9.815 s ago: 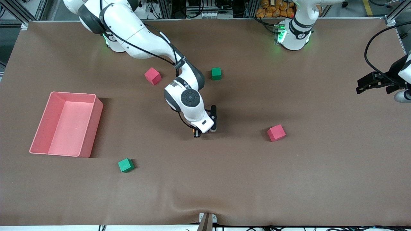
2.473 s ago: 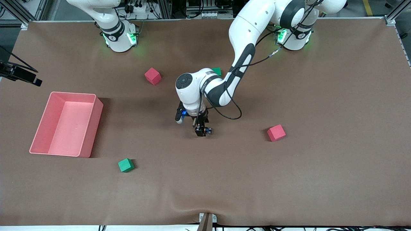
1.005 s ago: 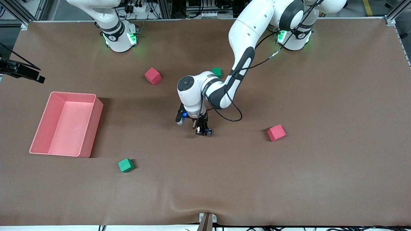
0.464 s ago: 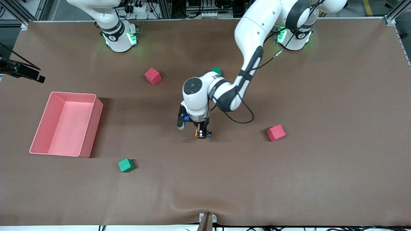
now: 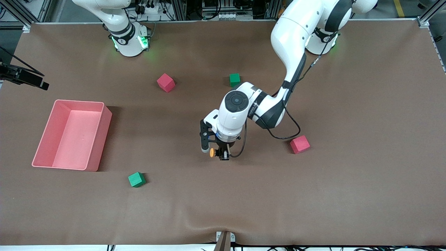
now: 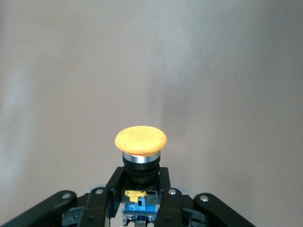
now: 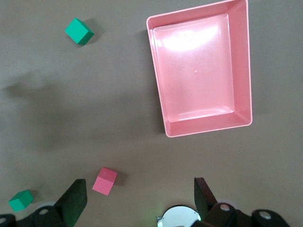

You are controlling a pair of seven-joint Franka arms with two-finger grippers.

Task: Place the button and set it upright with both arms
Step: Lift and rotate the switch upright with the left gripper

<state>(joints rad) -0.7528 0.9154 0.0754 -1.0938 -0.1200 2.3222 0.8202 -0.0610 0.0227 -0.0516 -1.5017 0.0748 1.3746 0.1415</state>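
The button [image 5: 212, 152] is sitting in my left gripper [image 5: 223, 153], which is clamping its black-and-blue body while the orange cap sticks out sideways toward the right arm's end of the table. I am holding it low over the middle of the brown table [image 5: 313, 195], between the green cube [image 5: 136, 179] nearer the front camera and the red cube [image 5: 299, 144] toward the left arm's end. In the left wrist view the button [image 6: 140, 156] is showing its round cap with a metal ring under it, and my fingers [image 6: 97, 208] are pressing on the body from both sides.

My right gripper [image 7: 137, 196] is waiting high at the right arm's end of the table, jaws spread wide and holding nothing. It is looking down on the pink bin [image 7: 201, 66], which is lying empty. A second red cube [image 5: 166, 82] and a second green cube [image 5: 235, 79] are lying closer to the arm bases.
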